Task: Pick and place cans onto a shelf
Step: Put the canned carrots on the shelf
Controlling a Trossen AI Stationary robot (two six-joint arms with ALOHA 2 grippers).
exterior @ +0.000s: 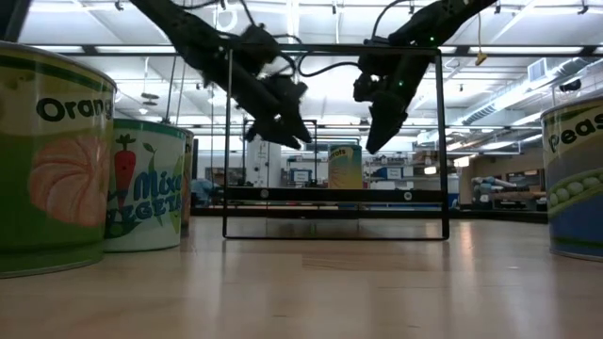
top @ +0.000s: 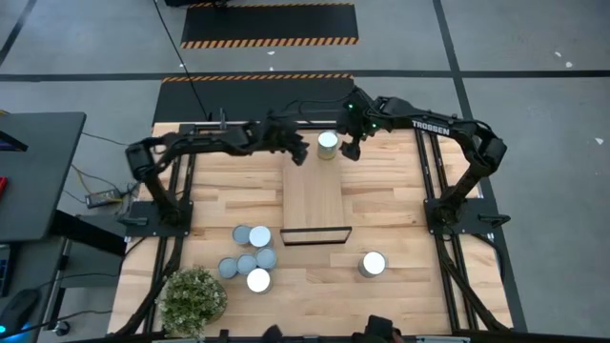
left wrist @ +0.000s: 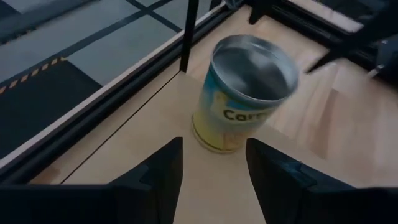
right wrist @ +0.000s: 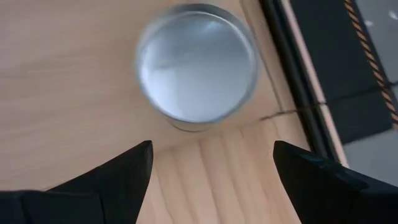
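Note:
A can (top: 328, 145) with a silvery top and a yellow label stands upright on its base at the far end of the light-wood shelf (top: 313, 200). It also shows in the left wrist view (left wrist: 245, 93) and the right wrist view (right wrist: 196, 68). My left gripper (top: 300, 152) is open just left of the can and clear of it; its fingers (left wrist: 161, 171) stand short of the can. My right gripper (top: 351, 148) is open wide just right of the can and above it, touching nothing. Several more cans (top: 250, 259) stand on the table near the front left, and one (top: 373, 264) at the front right.
The shelf's thin black frame (top: 315, 235) stands at its near end. A bushy potted plant (top: 193, 297) sits at the table's near left corner. In the low view, big cans stand close at the left (exterior: 47, 160) (exterior: 141, 188) and right (exterior: 577, 179).

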